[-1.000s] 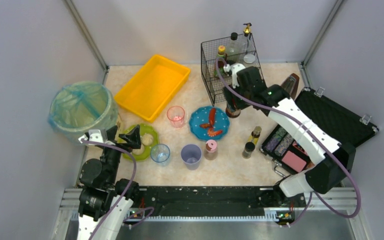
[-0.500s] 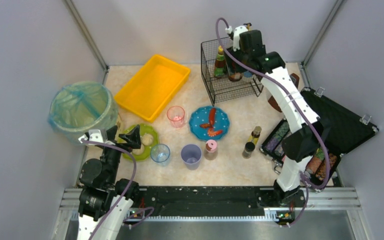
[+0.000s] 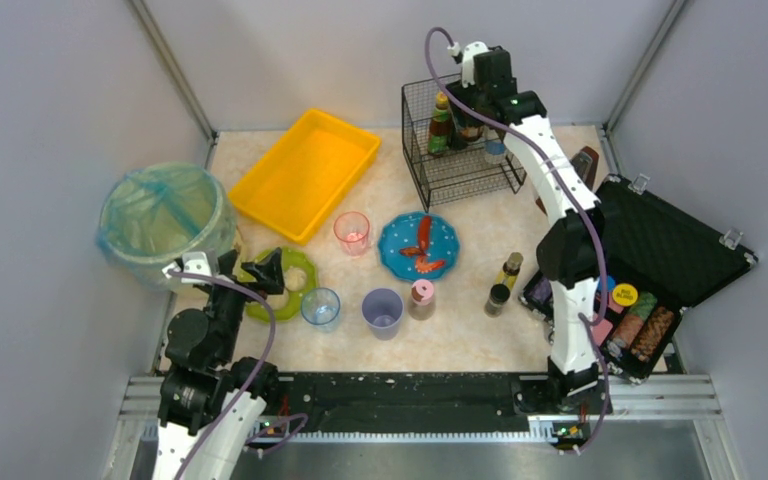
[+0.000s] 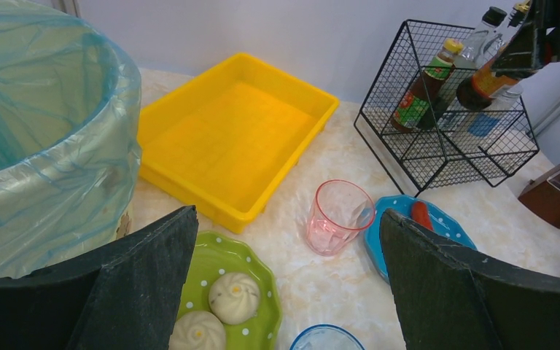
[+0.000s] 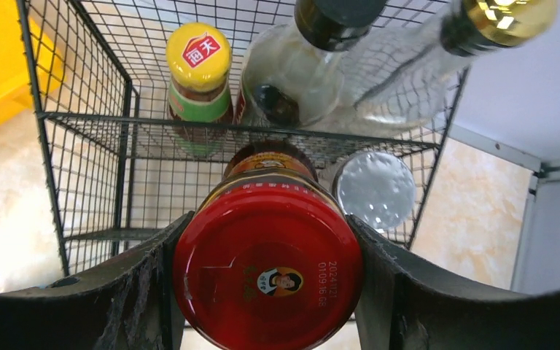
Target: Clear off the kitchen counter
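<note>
Right pincer (image 5: 270,221) clamped on a red-lid jar (image 5: 266,266), held above the wire basket (image 5: 80,117) at the table's far edge. In the basket: a yellow-cap bottle (image 5: 198,73), a dark-cap bottle (image 5: 292,65), a gold-cap bottle (image 5: 437,51) and a silver lid (image 5: 374,188).

Left pincer (image 4: 288,219) spread wide and empty, over the near-left corner, above a green plate (image 4: 244,266) with two buns (image 4: 233,297). Just beyond it a pink cup (image 4: 337,216), then the yellow tray (image 4: 233,135) toward the far-left corner. A bin (image 4: 36,138) lined with a blue bag is at the left edge.

The table (image 3: 460,330) is a cream marbled top between grey walls. Mid-table it carries a blue plate (image 3: 418,245) with red pieces. Near the front are a blue cup (image 3: 320,306), a purple cup (image 3: 383,310), a pink-cap bottle (image 3: 421,298) and two small bottles (image 3: 505,275). An open black case (image 3: 660,250) is at the right edge.
</note>
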Controlling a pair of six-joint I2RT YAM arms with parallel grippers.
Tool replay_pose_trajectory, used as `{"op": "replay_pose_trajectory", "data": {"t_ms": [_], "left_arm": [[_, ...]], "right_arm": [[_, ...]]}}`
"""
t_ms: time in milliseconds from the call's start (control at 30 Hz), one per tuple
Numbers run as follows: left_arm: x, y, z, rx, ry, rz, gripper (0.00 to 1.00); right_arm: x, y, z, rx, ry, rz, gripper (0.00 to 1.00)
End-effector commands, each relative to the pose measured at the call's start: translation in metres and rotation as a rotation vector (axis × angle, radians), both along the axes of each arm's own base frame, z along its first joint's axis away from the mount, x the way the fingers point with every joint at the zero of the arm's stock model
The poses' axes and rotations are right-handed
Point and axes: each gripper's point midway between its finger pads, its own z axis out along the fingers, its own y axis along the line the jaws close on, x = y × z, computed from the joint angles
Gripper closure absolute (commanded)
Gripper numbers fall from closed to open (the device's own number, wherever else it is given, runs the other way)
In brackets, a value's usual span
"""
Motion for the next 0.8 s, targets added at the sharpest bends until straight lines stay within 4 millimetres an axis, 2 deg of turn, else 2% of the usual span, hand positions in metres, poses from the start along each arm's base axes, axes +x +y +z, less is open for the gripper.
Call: {"op": "replay_pose_trajectory", "data": {"t_ms": [0,233,467,633,767], "left_arm": [[0.004,0.001,0.007,0.001,-0.015,0.008,0.01],[0.005,0.0,0.005,0.005,-0.007,0.006,0.01],[0.004,0.0,0.006,0.003,-0.012,0.007,0.01],[0.003,0.001,0.006,0.002,-0.017,0.009,0.01],[0.003,0.001,0.007,0.001,-0.019,0.009,0.01]], "right_arm": [[0.034,0.008,0.054,0.069,-0.219,0.02,1.0],[0.048,0.01,0.003,0.059,-0.134,0.015,1.0],[0.058,0.005,-0.033,0.064,-0.074,-0.019,1.0],[0.065,0.001,-0.055,0.07,-0.042,-0.041,0.92],[0.069,-0.007,-0.07,0.087,-0.016,-0.069,0.8]]}}
